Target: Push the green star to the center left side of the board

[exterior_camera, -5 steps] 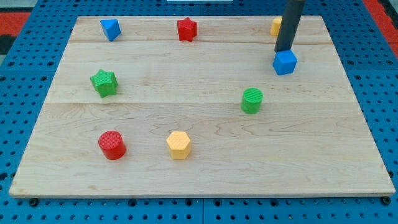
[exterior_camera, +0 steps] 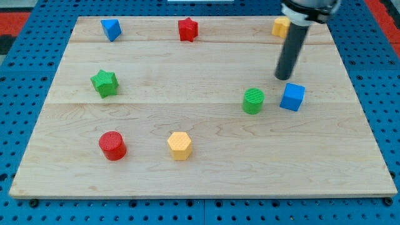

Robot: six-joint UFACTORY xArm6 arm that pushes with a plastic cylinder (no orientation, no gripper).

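Note:
The green star (exterior_camera: 104, 82) lies on the wooden board (exterior_camera: 200, 169) at the view's left, about mid-height. My tip (exterior_camera: 284, 77) is far off at the view's right, just above and left of the blue cube (exterior_camera: 292, 97) and up and right of the green cylinder (exterior_camera: 253, 100). The rod comes down from the view's top right. The tip touches no block that I can see.
A red cylinder (exterior_camera: 112, 145) and a yellow hexagon block (exterior_camera: 179, 145) sit low on the left half. A blue block (exterior_camera: 110, 29), a red star (exterior_camera: 187, 29) and a yellow block (exterior_camera: 280, 26) line the top edge.
The blue cube has slid down and slightly right, from beside the top right to level with the green cylinder. My tip has followed it downward. The green star has not moved.

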